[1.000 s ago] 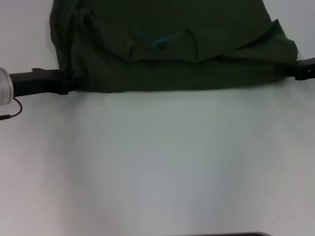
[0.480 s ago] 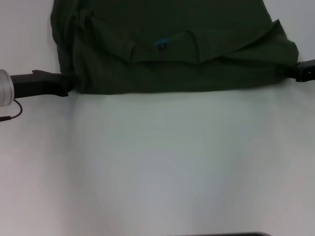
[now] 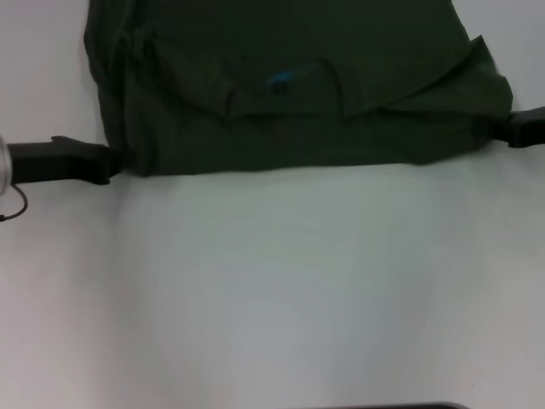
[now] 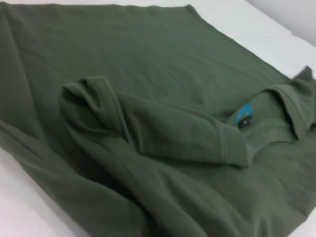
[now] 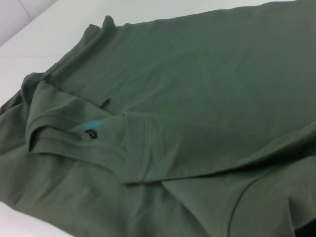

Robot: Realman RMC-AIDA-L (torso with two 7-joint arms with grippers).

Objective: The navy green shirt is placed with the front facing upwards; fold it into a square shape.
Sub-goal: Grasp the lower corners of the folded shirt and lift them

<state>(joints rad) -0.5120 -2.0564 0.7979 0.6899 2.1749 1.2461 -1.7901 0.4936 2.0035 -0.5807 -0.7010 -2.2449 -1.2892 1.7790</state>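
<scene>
**Head view: green shirt lies across the far counter, a claw at each lower corner**

Head view shows the navy green shirt (image 3: pixel 298 85) spread over the far part of the white counter (image 3: pixel 281 290), its near edge running almost straight from side to side. The fabric is doubled over: both sleeves are turned inward onto the body, and the ribbed collar (image 3: pixel 285 89) with its small blue neck label (image 3: pixel 279 82) sits just above the near edge, near the middle. No chest lettering is visible.

The left claw (image 3: pixel 115 159) comes in from the left side, low over the counter, its dark tip meeting the shirt's near left corner. The right claw (image 3: pixel 502 128) reaches in from the right edge and touches the near right corner, where the cloth bunches slightly. Whether either claw is apart, together or clamped on the fabric, I cannot tell; the tips are dark against dark cloth.

The left wrist view looks across the shirt (image 4: pixel 148 98), with a folded sleeve lying over the body and the label (image 4: pixel 244 115) beside the collar. The right wrist view shows the shirt (image 5: pixel 207 84) from the other side, the label (image 5: pixel 92 127) tucked inside the collar and a sleeve hem lying next to it.
</scene>
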